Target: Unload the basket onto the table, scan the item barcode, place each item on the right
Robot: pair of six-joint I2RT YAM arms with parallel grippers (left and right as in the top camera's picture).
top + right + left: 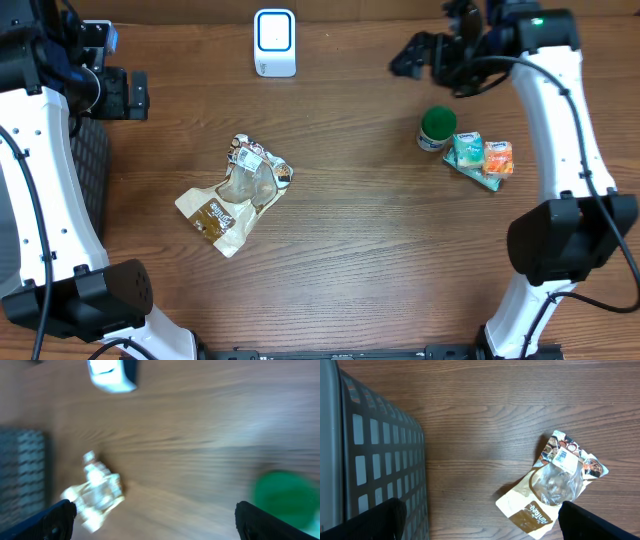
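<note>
A crumpled brown-and-white snack pouch (235, 190) lies on the wooden table, left of centre, with nothing touching it. The white-and-blue barcode scanner (274, 42) stands at the back centre. My left gripper (135, 95) hovers open at the far left, and in its wrist view the pouch (552, 482) lies to the right. My right gripper (410, 58) is open and empty at the back right, above a green-lidded can (437, 128). Its blurred wrist view takes in the scanner (110, 372), the pouch (95, 492) and the green lid (282, 497).
Teal and orange packets (483, 160) lie beside the can on the right. A grey mesh basket (90, 170) sits at the table's left edge, also filling the left of the left wrist view as grey mesh (375, 460).
</note>
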